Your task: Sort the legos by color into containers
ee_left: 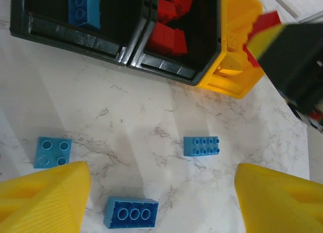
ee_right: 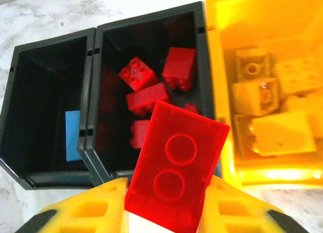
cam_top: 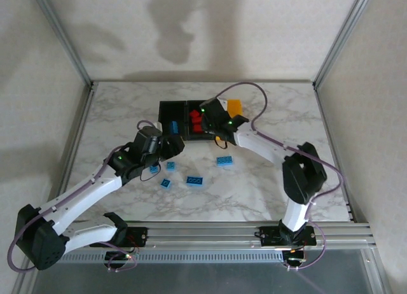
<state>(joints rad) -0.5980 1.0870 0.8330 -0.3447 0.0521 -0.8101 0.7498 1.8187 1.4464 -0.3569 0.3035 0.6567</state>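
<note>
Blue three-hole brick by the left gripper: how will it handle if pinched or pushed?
The blue brick looks rigid, probably won't deform. Flat on the marble table, it would likely slide, not roll. Glossy sides might slip.

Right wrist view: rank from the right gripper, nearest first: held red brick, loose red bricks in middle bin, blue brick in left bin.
1. Held red brick, clamped in the right gripper.
2. Loose red bricks, middle black bin, straight ahead.
3. Blue brick, left black bin, off left.
</note>
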